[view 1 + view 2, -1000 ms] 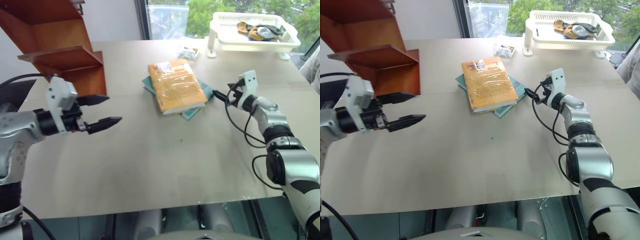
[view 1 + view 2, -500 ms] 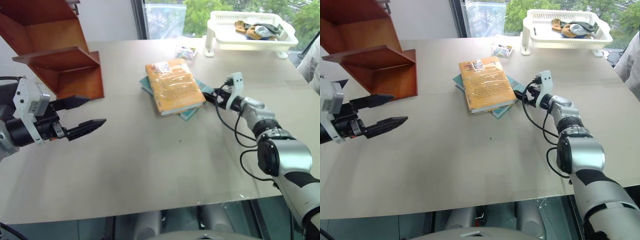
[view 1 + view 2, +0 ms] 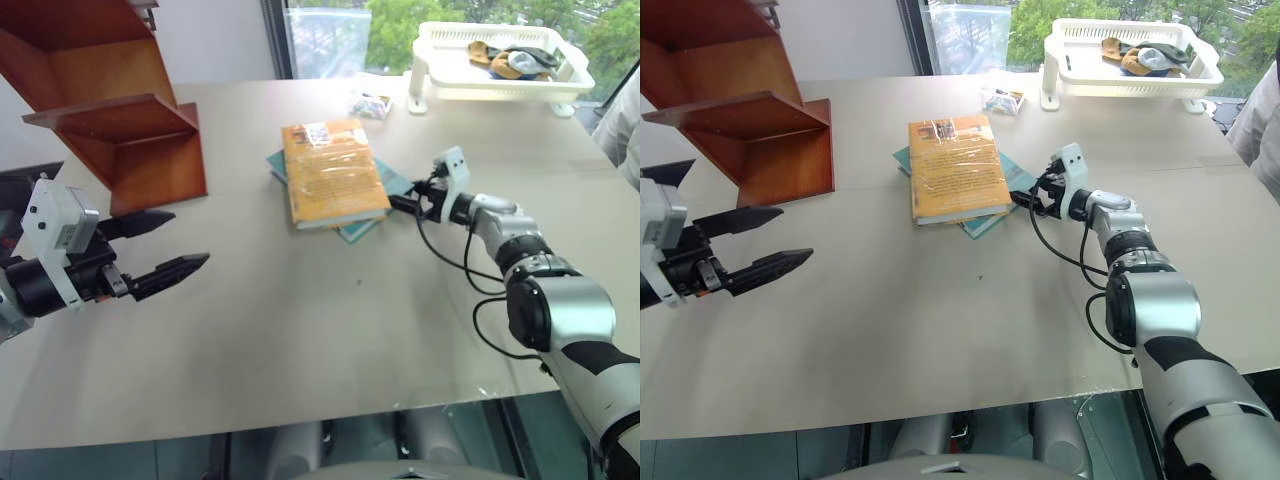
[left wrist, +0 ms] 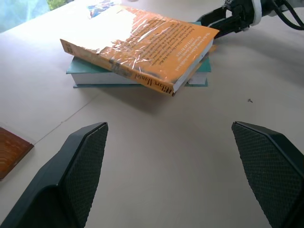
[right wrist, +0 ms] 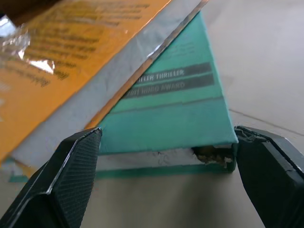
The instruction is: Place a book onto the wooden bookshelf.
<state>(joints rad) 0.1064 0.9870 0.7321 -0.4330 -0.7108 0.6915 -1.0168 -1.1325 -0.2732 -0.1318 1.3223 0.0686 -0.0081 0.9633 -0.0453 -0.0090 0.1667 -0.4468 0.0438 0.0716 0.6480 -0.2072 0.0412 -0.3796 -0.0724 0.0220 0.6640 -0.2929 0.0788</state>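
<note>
Centre-top of the head views: large orange-yellow glossy paperback book (image 3: 333, 172) lies flat on a teal-green book (image 3: 372, 195), both on the beige tabletop (image 3: 330, 330), the orange one skewed so the teal corners stick out. Right gripper (image 3: 402, 203), centre-right of frame, has its black fingers spread wide, tips just beside the teal book's near corner; the right wrist view has that corner sitting between the two fingers (image 5: 71, 171), contact can't be confirmed. Left gripper (image 3: 165, 247), lower left of frame, is also spread wide, holding nothing, well apart from the books. Reddish-brown wooden stepped bookshelf (image 3: 110, 90) sits upper left. White plastic slatted basket (image 3: 500, 75) with a few items inside is upper right, small packet (image 3: 371, 104) just left of it.
</note>
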